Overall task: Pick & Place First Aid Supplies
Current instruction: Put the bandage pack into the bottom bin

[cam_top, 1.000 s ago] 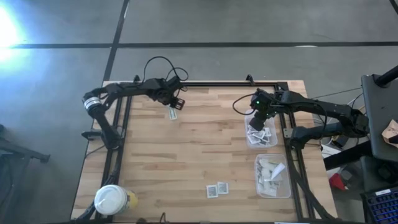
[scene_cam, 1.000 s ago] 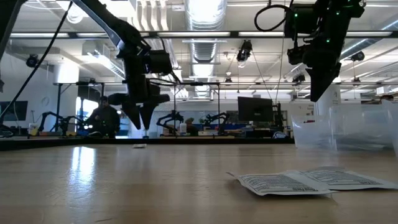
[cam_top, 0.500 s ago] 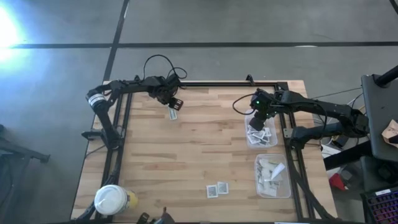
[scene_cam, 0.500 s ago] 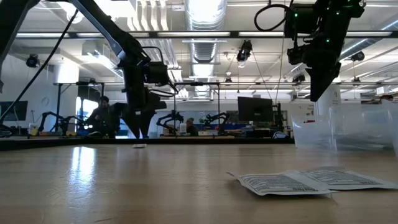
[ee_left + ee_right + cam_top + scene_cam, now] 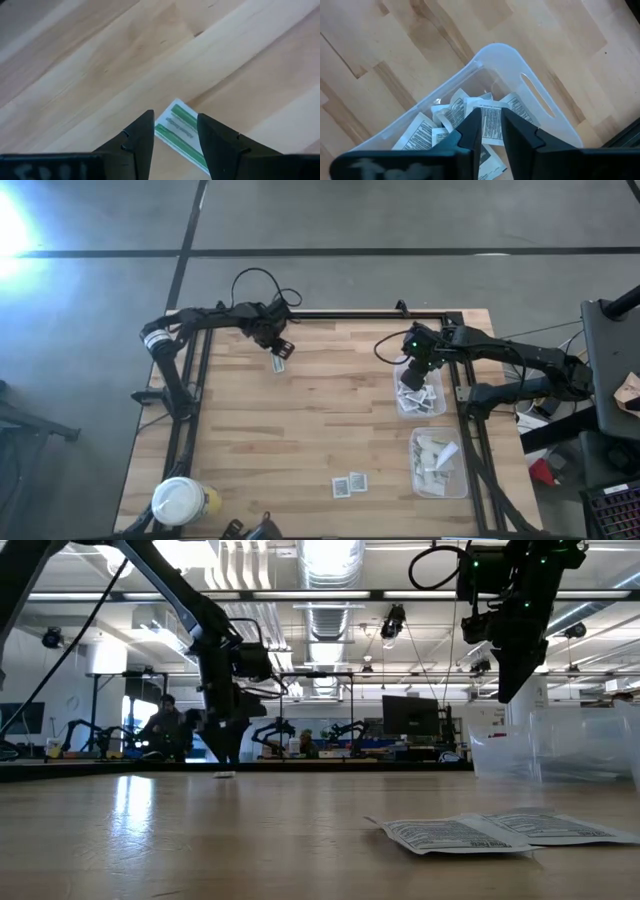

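left hand (image 5: 174,131) open, right hand (image 5: 491,125) parted

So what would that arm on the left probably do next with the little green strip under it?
Probably lower straight down and close. The left gripper hangs open above the green-and-white strip, which lies flat on the table and shows between its two fingers, not yet held. The right gripper waits over the tub of white packets.
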`<state>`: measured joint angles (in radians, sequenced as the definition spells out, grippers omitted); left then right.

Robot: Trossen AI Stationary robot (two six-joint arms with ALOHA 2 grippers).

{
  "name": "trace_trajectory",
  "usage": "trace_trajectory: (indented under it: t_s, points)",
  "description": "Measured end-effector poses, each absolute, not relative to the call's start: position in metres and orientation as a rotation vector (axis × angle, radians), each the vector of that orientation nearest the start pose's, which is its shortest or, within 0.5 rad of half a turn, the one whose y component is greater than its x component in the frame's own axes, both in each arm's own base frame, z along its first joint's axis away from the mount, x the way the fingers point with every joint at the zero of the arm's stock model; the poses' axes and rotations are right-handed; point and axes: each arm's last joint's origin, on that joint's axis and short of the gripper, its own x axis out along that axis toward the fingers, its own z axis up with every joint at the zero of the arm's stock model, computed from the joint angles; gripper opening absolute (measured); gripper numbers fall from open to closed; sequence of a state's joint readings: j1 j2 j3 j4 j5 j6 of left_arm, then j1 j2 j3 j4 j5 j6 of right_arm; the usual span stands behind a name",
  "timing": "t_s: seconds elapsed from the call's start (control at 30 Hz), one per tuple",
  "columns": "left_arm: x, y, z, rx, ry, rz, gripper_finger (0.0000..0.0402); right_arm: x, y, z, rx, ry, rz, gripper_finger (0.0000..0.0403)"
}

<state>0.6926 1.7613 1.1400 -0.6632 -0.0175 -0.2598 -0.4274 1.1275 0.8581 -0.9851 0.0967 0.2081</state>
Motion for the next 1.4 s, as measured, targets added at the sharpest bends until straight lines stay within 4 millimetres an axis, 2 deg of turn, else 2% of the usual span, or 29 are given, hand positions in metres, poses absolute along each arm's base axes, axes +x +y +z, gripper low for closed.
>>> trace_trajectory:
  t_s: [0.17,0.47,0.6,0.8,0.97,1.2,1.4]
  points:
    - [0.257,0.215,0.160,-0.656,1.216,0.758,0.0154,0.171,-0.081,0.243,0.388,1.202,-0.585,0.0075]
    - [0.258,0.214,0.155,-0.664,1.238,0.766,0.0145,0.171,-0.081,0.243,0.388,1.202,-0.584,0.0061]
    - [0.258,0.214,0.151,-0.661,1.253,0.774,0.0116,0.171,-0.081,0.243,0.388,1.201,-0.584,0.0059]
    - [0.256,0.214,0.149,-0.648,1.256,0.790,0.0047,0.171,-0.081,0.243,0.388,1.200,-0.584,0.0066]
    - [0.256,0.213,0.153,-0.632,1.248,0.788,0.0005,0.171,-0.081,0.243,0.388,1.200,-0.584,0.0071]
    - [0.257,0.205,0.162,-0.634,1.233,0.749,0.0003,0.172,-0.078,0.243,0.423,1.196,-0.519,0.0067]
    - [0.270,0.190,0.179,-0.579,1.142,0.716,0.0001,0.177,-0.064,0.244,0.381,1.197,-0.438,0.0053]
